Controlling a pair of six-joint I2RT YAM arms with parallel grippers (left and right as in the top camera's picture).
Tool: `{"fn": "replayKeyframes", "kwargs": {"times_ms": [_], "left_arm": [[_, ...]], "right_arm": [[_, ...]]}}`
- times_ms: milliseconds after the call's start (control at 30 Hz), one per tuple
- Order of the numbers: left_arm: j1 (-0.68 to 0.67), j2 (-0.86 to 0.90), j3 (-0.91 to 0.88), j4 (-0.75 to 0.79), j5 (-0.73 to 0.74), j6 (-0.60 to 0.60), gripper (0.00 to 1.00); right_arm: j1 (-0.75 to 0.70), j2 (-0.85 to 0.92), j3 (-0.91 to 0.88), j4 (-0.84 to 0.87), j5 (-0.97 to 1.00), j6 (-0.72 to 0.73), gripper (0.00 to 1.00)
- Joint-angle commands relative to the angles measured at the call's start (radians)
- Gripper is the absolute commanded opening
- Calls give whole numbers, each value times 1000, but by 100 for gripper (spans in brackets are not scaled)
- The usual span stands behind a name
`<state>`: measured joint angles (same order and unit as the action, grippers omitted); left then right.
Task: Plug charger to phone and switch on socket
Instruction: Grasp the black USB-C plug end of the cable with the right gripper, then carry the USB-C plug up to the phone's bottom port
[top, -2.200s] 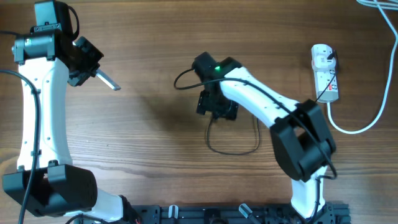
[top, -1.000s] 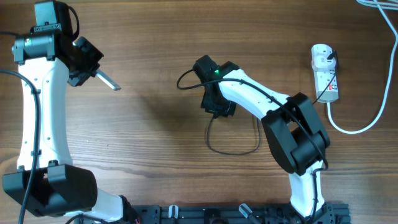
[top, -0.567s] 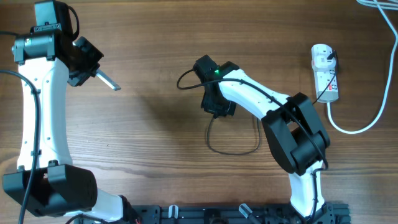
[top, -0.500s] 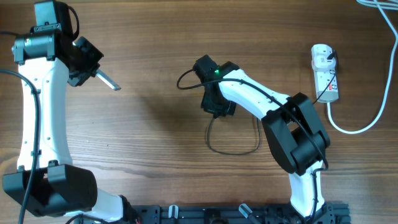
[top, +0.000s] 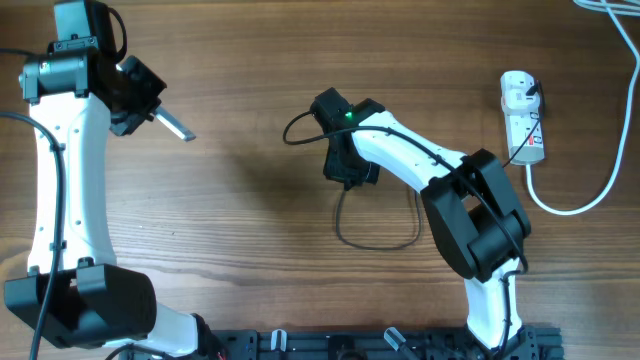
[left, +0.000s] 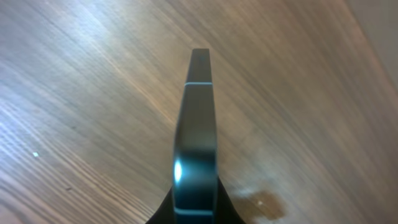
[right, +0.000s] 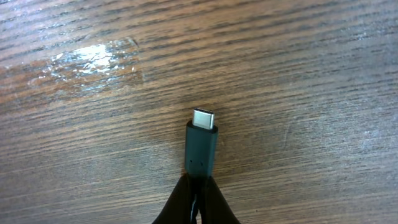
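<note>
My left gripper (top: 148, 112) is at the far left of the table, shut on the phone (top: 173, 126), which sticks out to the right. In the left wrist view the phone (left: 198, 124) shows edge-on as a dark slab rising from the closed jaws of that gripper (left: 196, 214); its screen is hidden. My right gripper (top: 346, 168) is at the table's middle, shut on the charger. The plug tip (right: 202, 140) pokes out past the right gripper (right: 198, 185) just above the wood. The charger's thin black cable (top: 375, 242) loops below. The white socket (top: 522, 115) lies at the far right.
A thicker white cord (top: 585, 200) curves from the socket toward the right edge of the wooden table (top: 250, 230). A black plug (top: 532, 96) sits in the socket. A shiny patch (right: 93, 59) marks the wood ahead of the plug tip.
My right gripper has closed onto the charger plug at the table's middle. The left arm with the phone has stayed still.
</note>
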<state>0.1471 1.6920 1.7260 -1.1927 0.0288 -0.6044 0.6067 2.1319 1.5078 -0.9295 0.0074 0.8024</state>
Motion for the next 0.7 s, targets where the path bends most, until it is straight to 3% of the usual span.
{"fn": "replayKeyframes", "kwargs": {"times_ms": [0, 133, 233, 400, 500, 667], "left_arm": [[6, -9, 8, 55, 178, 82, 4], [6, -9, 8, 168, 617, 270, 4], [6, -9, 8, 281, 887, 284, 4], [6, -9, 8, 498, 1253, 283, 4], [5, -9, 8, 569, 1366, 283, 4], [1, -9, 8, 550, 1373, 283, 4]], "right_arm": [[0, -65, 14, 16, -9, -96, 4], [0, -200, 14, 58, -142, -268, 4], [0, -368, 14, 115, -373, -451, 4], [2, -570, 14, 98, -517, -585, 4], [2, -621, 14, 82, -579, -601, 5], [2, -640, 14, 99, -607, -590, 4]]}}
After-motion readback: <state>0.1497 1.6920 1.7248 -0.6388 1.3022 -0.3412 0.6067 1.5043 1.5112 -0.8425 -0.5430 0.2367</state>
